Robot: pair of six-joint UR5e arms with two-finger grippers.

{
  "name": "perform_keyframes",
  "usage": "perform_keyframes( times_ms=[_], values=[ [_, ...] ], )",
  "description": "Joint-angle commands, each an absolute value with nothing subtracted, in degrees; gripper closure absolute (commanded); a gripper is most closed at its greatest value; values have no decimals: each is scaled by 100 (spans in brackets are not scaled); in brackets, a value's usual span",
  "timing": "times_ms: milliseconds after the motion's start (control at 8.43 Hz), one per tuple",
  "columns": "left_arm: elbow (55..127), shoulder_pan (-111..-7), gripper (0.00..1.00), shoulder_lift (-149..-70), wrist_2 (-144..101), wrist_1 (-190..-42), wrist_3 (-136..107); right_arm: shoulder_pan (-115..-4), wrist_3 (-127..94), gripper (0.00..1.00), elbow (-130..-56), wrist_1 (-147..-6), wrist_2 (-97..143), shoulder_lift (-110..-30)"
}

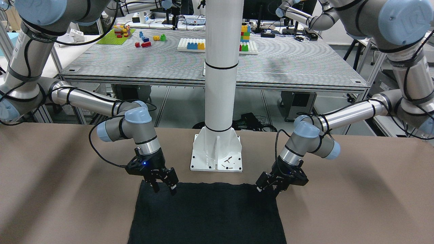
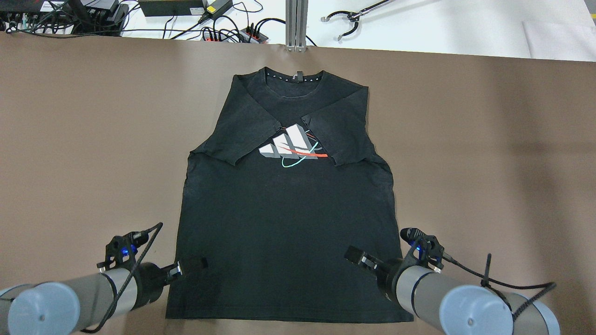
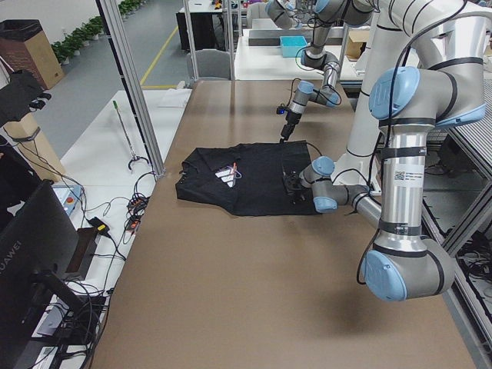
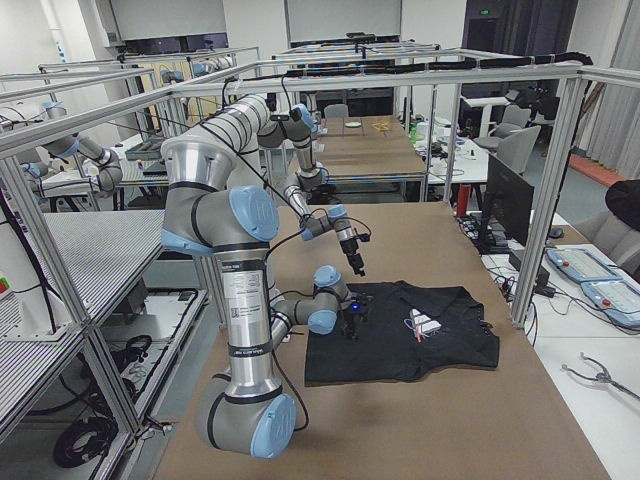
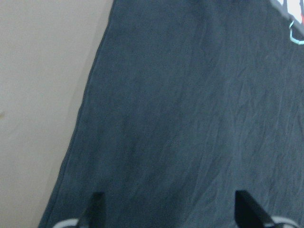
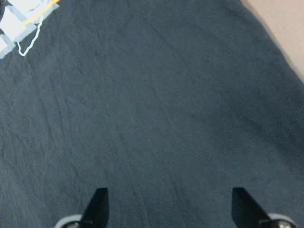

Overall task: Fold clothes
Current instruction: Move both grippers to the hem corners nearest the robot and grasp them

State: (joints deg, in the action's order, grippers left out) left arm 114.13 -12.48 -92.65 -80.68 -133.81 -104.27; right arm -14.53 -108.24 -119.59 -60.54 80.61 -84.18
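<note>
Bright, even light; wrist views perhaps soft.

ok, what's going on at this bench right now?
Two UR5e arms are partway through folding a black, soft-fabric T-shirt with a printed chest logo, lying flat on the brown table. Both short sleeves are already folded in across the chest. The left gripper and the right gripper are both open, fingers spread over the shirt's lower part near the hem, one toward each side. Neither has hold of the fabric yet.

Black T-shirt (image 2: 284,204) flat on table, sleeves folded inward.
</note>
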Motion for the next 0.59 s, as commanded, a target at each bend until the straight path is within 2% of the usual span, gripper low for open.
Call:
perform_keyframes(
  times_ms=[0,474],
  values=[
    [11505,-301,5,-8869,-7376,-13412,-10758,-530,-11118,8,-12050,-4707,7165,-9594],
    [11461,-132,5,-8560,-7348,-13421,-10740,-466,-11118,8,-12059,-4623,7084,-9703]
  ],
)
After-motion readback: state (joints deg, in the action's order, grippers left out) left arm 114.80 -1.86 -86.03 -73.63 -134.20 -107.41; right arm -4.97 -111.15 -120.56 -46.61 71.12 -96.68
